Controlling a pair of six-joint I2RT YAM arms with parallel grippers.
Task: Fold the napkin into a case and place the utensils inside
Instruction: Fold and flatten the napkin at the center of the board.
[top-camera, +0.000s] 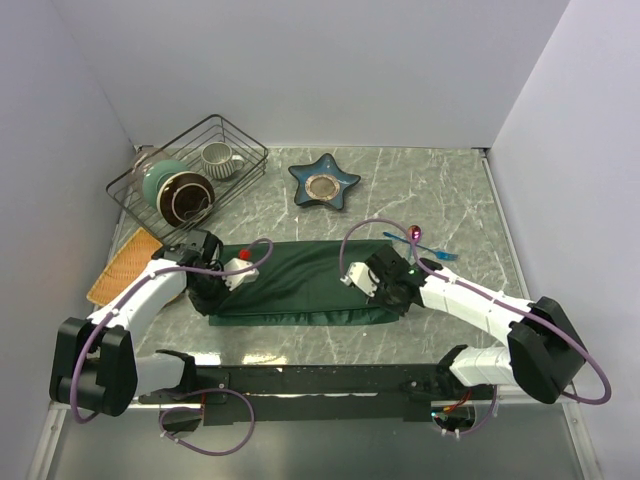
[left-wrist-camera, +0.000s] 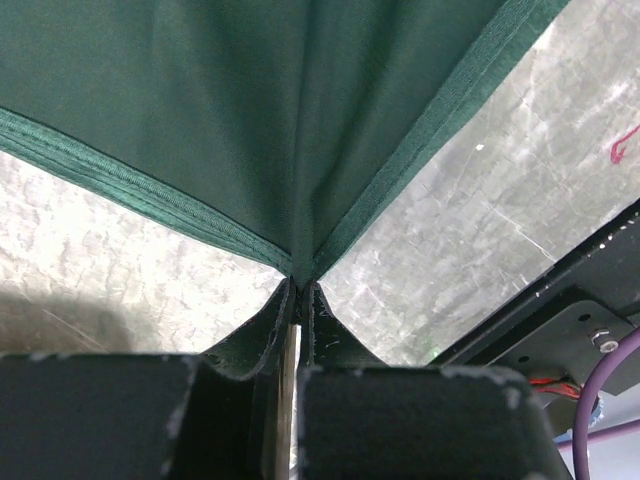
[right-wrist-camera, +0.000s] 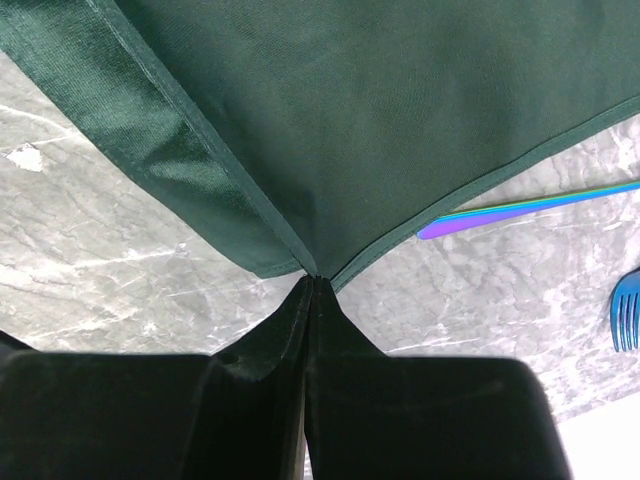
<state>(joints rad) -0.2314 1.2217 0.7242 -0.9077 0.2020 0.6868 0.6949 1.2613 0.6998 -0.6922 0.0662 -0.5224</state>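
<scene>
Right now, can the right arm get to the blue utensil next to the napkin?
Probably not yet. The right hand is shut on a corner of the napkin, so it is occupied. The blue utensil lies close beside it, uncovered; once the cloth is let go, the way looks free.

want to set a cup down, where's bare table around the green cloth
Bare table lies right of the star dish, toward the right wall, and in the strip between the napkin and the near rail. Crowded: the far-left corner with the wire basket and mat, and the utensils by the napkin's right end.
</scene>
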